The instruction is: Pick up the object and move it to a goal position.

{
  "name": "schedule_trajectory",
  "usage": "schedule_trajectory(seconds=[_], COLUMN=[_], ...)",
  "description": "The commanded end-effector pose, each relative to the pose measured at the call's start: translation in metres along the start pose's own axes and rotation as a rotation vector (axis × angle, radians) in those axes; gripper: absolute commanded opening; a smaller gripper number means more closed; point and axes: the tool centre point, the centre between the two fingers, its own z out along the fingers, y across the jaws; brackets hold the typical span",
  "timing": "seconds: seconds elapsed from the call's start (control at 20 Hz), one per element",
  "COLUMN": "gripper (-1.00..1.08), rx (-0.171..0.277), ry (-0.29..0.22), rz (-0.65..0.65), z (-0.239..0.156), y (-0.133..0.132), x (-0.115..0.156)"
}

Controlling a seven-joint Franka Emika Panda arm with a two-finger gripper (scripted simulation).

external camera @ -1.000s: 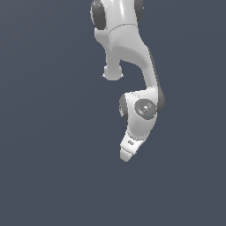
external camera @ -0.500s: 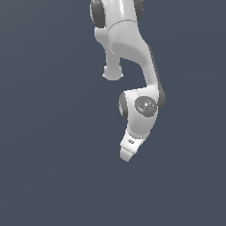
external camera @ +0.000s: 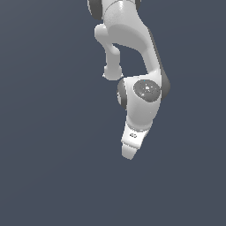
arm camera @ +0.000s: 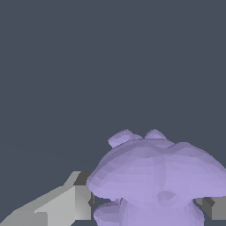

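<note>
All around is one flat slate-blue ground (external camera: 48, 176), the same dull colour behind everything, with no edge or seam to be seen on it. In the wrist view the jaws stand to either side of the object (arm camera: 154, 176), a pale purple lumpy thing of bumpy rounded blobs stacked on each other, which sits right between them and fills the gap. One grey-white finger (arm camera: 66, 203) lies just beside its flank, and a small bit of the other finger (arm camera: 212, 207) shows at the far side; both look to be touching the lumps, so the jaws seem clamped on the object, though the contact faces are hidden behind its bulges. From the exterior view the object cannot be seen at all: the white gripper (external camera: 128, 152) points down and a little toward the exterior view's left, its tip blunt and pale. Above it the round wrist joint (external camera: 145, 90) with its grey cap bulges out, and the white arm (external camera: 128, 35) climbs up and out of the frame
</note>
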Motion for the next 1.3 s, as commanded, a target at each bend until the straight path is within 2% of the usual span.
schedule_trajectory(seconds=[0.0, 1.25], gripper=[-1.0, -1.0], rx=[-0.007, -0.064], ry=[0.009, 0.117], rz=[-0.05, -0.588], z=[-0.023, -0.269], y=[0.004, 0.038], x=[-0.001, -0.007])
